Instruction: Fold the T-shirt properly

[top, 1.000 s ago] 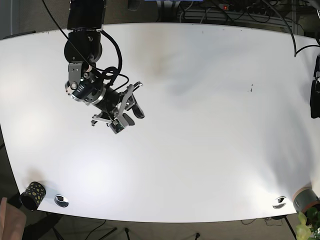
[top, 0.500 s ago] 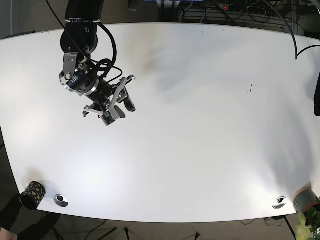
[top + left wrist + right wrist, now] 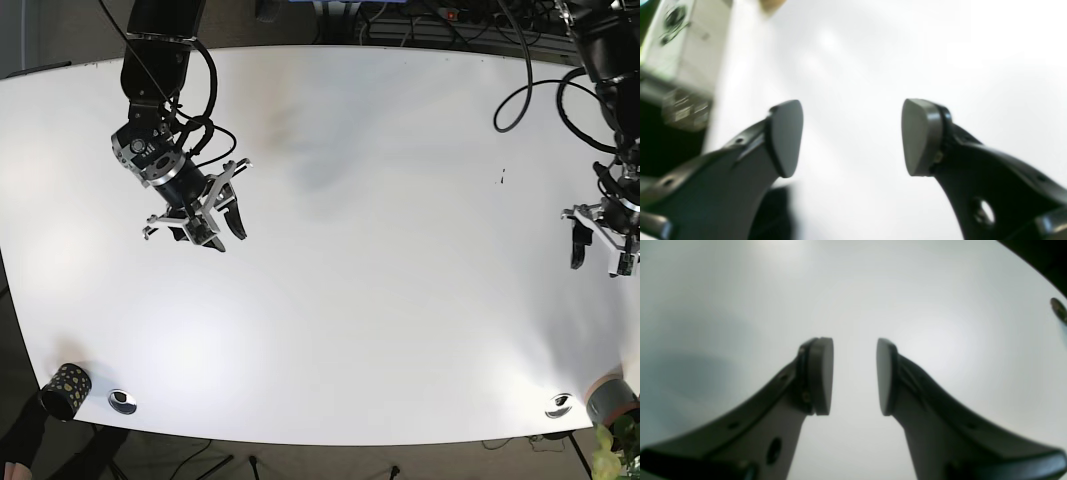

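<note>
The T-shirt is nearly out of view; only a black edge of it shows at the bottom of the left wrist view. My right gripper hangs over the table's left part, and in the right wrist view its pads stand a small gap apart with nothing between them. Near the table's right edge my left gripper is open. The left wrist view shows the left gripper with its pads wide apart over bare white surface.
A black spotted cup stands at the front left corner beside a metal grommet. Another grommet and a grey plant pot are at the front right. Cables run along the back edge. A blurred white box lies beyond the left gripper.
My right arm has swung left and slightly back over the table. My left arm has come in from the right edge and now hangs over the table.
</note>
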